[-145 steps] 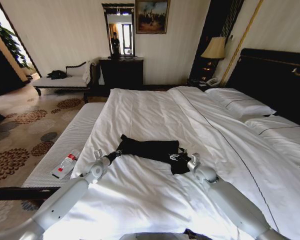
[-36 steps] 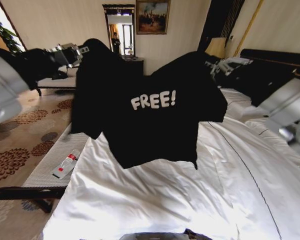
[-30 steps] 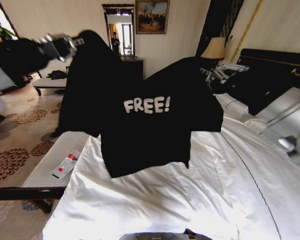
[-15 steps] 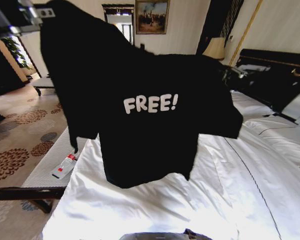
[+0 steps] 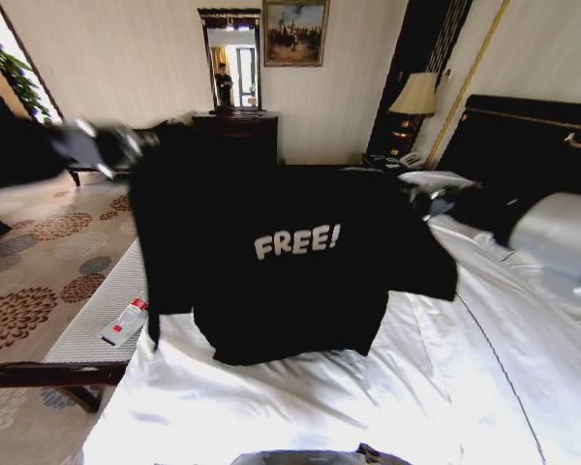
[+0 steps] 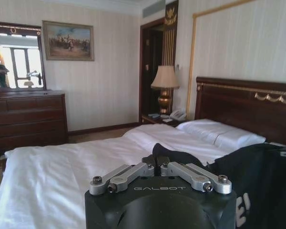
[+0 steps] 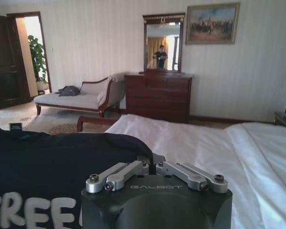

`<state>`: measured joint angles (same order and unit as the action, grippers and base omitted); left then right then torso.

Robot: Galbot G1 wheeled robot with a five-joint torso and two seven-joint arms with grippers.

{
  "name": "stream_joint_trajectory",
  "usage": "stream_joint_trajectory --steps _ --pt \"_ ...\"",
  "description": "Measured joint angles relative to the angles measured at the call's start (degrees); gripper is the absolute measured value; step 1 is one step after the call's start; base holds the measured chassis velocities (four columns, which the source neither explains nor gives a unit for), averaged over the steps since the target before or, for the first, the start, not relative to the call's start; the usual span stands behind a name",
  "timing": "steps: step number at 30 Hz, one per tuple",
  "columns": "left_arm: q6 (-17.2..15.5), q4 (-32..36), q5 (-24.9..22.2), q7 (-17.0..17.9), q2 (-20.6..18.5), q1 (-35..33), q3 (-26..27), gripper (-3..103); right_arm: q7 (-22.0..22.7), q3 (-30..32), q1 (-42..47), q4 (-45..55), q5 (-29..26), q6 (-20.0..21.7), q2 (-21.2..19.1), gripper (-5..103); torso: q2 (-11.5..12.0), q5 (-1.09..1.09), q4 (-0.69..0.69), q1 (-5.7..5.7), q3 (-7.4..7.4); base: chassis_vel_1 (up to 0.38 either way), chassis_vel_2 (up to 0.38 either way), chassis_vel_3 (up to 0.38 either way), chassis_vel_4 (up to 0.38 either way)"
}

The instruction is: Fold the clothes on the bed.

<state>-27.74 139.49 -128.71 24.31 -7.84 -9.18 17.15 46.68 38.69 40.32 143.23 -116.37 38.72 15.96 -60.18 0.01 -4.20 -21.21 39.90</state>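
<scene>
Item: black soft fabric top [image 5: 290, 262] with white "FREE!" lettering, hung spread above the near half of the large double bed [image 5: 416, 387] with white sheets and dark headboard; its hem brushed or sat just over the sheet. Against half a second earlier, the top hung lower and its left shoulder had dropped from the upper corner of the head view.

Left end effector [image 5: 126, 147]: clenched on the top's left shoulder, out past the bed's left edge. In the left wrist view its fingers [image 6: 128, 174] met on a fold of black cloth.

Right end effector [image 5: 428, 201]: grasping the right shoulder, above the mattress toward the white pillows [image 5: 441, 180]; fingers [image 7: 126, 172] pinched shut on fabric in the right wrist view.

Open room: bare white sheet in front of and to the right of the hem; patterned carpet [image 5: 39, 281] on the left.

Nearby: long white-cushioned bench [image 5: 102, 310] against the bed's left edge, carrying a small bottle with a red label [image 5: 126, 322].

Farther: dark wooden dresser [image 5: 237, 136] with mirror, white-cushioned chaise [image 7: 81, 98], bedside lamp with cream shade [image 5: 416, 97].
</scene>
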Motion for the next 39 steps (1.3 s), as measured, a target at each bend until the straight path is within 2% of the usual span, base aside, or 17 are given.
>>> stream_joint_trajectory --steps 2,5,7,8,10,13,15,19,21,23,28,29,33,34,35,38,39 --pt "-0.15 -0.34 2.01 0.21 1.33 -1.47 0.14 1 -0.7 -0.52 1.04 -0.02 1.63 -0.08 0.74 1 0.0 -0.01 0.0 0.0 0.0 0.0 0.0 0.0 0.0" --pt "-0.4 -2.79 12.81 0.56 8.29 -10.46 0.51 1 -5.04 -3.4 6.29 -0.06 8.98 -0.51 4.4 1 0.0 -0.01 -0.01 0.0 0.0 0.0 0.0 0.0 0.0" --pt "-0.39 -4.0 17.3 0.55 11.12 -14.14 0.16 1 -6.59 -6.01 6.82 -0.07 11.44 -0.81 6.08 1 0.0 0.0 -0.01 0.0 0.0 0.0 0.0 0.0 0.0" --pt "-0.39 -4.0 17.3 0.55 11.12 -14.14 0.16 1 -6.59 -6.01 6.82 -0.07 11.44 -0.81 6.08 1 0.0 0.0 -0.01 0.0 0.0 0.0 0.0 0.0 0.0" --pt "-0.18 -6.94 25.09 0.17 16.63 -19.71 -1.44 1 -9.93 -11.94 6.27 -1.77 17.21 -1.98 9.11 1 0.0 -0.03 -0.01 0.0 0.0 0.0 0.0 0.0 0.0" --pt "0.02 -8.58 28.16 -0.11 19.03 -21.78 -2.29 1 -11.88 -15.29 5.63 -4.45 20.93 -2.68 10.61 1 0.0 -0.04 0.0 0.0 0.0 0.0 0.0 0.0 0.0" --pt "0.86 -11.79 33.64 -0.97 23.08 -25.5 -3.68 1 -15.65 -21.51 4.17 -9.86 28.03 -4.23 13.77 1 0.0 -0.01 0.01 0.0 0.0 0.0 0.0 0.0 0.0" --pt "1.62 -15.36 38.82 -1.78 27.42 -27.72 -6.28 1 -17.9 -25.86 2.63 -14.49 30.33 -5.12 17.12 1 0.0 0.01 0.01 0.0 0.0 0.0 0.0 0.0 0.0" --pt "2.22 -19.78 43.32 -2.03 32.78 -26.3 -11.8 1 -19.25 -29.27 1.69 -19.54 31.99 -5.94 20.22 1 0.01 0.0 0.02 0.0 0.0 0.0 0.0 0.0 0.0" --pt "2.38 -20.85 44.26 -2.07 34.15 -25.6 -13.28 1 -19.75 -29.79 1.56 -20.51 32.6 -6.13 20.67 1 0.0 -0.01 0.03 0.0 0.0 0.0 0.0 0.0 0.0" --pt "4.17 -33.79 50.89 -3.48 46.3 -14.75 -26.78 1 -25.36 -33.86 0.18 -31.51 39.63 -8.76 24.69 1 0.01 0.0 -0.03 0.0 0.0 0.0 0.0 0.0 0.0" --pt "4.17 -33.79 50.89 -3.48 46.3 -14.75 -26.78 1 -25.36 -33.86 0.18 -31.51 39.63 -8.76 24.69 1 0.01 0.0 -0.03 0.0 0.0 0.0 0.0 0.0 0.0" --pt "6.34 -46.46 53.71 -5.9 55.41 -5.89 -35.06 1 -28.51 -36.22 -3.31 -39.8 43.31 -11.34 28.65 1 0.01 0.01 0.01 -0.01 0.01 0.0 0.0 0.0 0.0" --pt "6.34 -46.46 53.71 -5.9 55.41 -5.89 -35.06 1 -28.51 -36.22 -3.31 -39.8 43.31 -11.34 28.65 1 0.01 0.01 0.01 -0.01 0.01 0.0 0.0 0.0 0.0" --pt "7.36 -51.52 54.76 -7.09 59.59 -2.48 -37.72 1 -29.57 -36.93 -4.85 -42.83 44.37 -12.29 30.13 1 0.01 0.0 0.01 -0.01 0.01 0.0 0.0 0.0 0.0" --pt "8.28 -56.07 55.68 -8.41 63.08 0.15 -39.47 1 -30.73 -38.07 -6.76 -46.7 45.48 -13.45 31.77 1 0.01 0.0 -0.01 -0.01 0.0 0.0 0.0 0.0 0.0" --pt "9.07 -60.33 56.66 -9.41 65.56 1.94 -40.41 1 -31.4 -38.92 -8.18 -49.76 46.5 -14.15 33.02 1 0.01 0.01 -0.02 0.0 0.0 0.0 0.0 0.0 0.0"
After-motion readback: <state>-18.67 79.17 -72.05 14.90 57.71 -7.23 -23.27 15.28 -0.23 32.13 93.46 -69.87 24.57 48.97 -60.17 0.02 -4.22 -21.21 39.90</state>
